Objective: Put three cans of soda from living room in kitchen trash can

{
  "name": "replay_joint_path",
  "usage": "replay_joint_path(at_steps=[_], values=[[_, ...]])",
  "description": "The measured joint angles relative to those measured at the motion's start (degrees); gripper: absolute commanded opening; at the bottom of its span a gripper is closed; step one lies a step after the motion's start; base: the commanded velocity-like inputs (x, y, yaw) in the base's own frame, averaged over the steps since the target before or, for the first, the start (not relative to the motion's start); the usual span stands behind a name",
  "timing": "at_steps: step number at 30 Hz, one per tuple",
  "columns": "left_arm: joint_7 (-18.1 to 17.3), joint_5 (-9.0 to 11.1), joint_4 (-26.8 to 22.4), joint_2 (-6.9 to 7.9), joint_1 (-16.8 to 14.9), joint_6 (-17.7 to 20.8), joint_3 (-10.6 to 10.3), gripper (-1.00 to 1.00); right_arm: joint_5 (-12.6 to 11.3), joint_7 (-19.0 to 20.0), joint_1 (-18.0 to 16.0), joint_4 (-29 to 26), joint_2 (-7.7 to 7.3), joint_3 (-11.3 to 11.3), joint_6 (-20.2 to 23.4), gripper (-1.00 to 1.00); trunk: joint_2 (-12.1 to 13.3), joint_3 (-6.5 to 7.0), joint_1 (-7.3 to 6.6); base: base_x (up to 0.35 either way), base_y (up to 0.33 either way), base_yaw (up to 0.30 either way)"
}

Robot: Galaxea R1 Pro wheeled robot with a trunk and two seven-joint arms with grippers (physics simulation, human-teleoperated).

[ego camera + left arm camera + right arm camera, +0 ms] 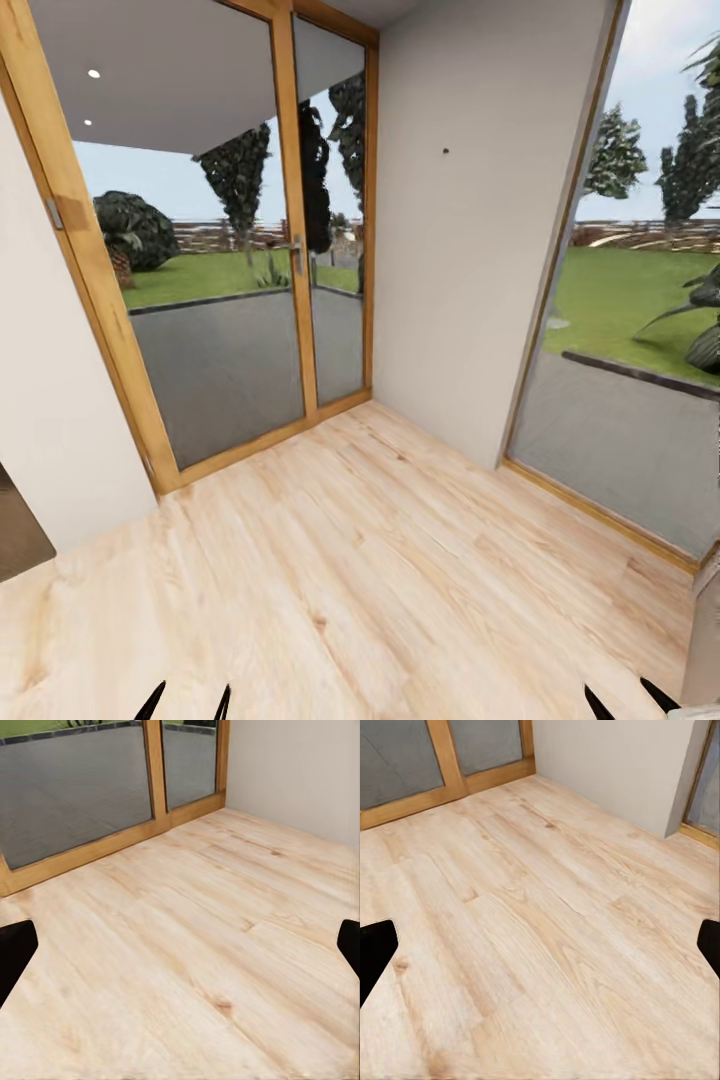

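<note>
Living room plank floor [380,560] of light wood spreads ahead, running up to one wood-framed glass door [200,250] with two panes, one plain white wall [470,230] and one tall window [640,300] beside it. Two grippers show: the left gripper [187,702] and the right gripper [630,698] each have two dark fingers spread wide apart, holding nothing and hanging over bare boards. Outside lie a grey terrace [230,370], lawn and trees.
</note>
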Motion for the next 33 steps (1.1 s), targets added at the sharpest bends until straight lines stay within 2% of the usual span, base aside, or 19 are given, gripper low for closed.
replay_joint_path(at_steps=[9, 15, 23, 33], values=[[-0.07, 0.0, -0.02, 0.0, 0.0, 0.0, 0.01, 1.0, -0.02, 0.0, 0.0, 0.0, 0.09, 0.0, -0.05, 1.0, 0.0, -0.68, 0.0, -0.293, 0.0, 0.066], [-0.07, -0.01, -0.1, 0.0, 0.0, 0.0, 0.02, 1.0, -0.07, -0.07, 0.0, 0.0, 0.37, -0.01, -0.07, 1.0, 0.0, -0.77, 0.0, -0.05, 0.0, 0.105], [-0.07, -0.01, -0.11, 0.0, 0.0, 0.0, -0.01, 1.0, 0.03, -0.09, 0.0, 0.0, 1.27, -0.02, -0.09, 1.0, 0.0, -0.78, 0.0, -0.006, 0.0, 0.236], [-0.22, -0.01, 0.0, 0.0, 0.0, 0.07, -0.03, 1.0, 0.06, -0.09, 0.0, 0.0, 1.36, -0.07, -0.09, 1.0, 0.0, -0.79, 0.0, -0.013, 0.007, 0.254]])
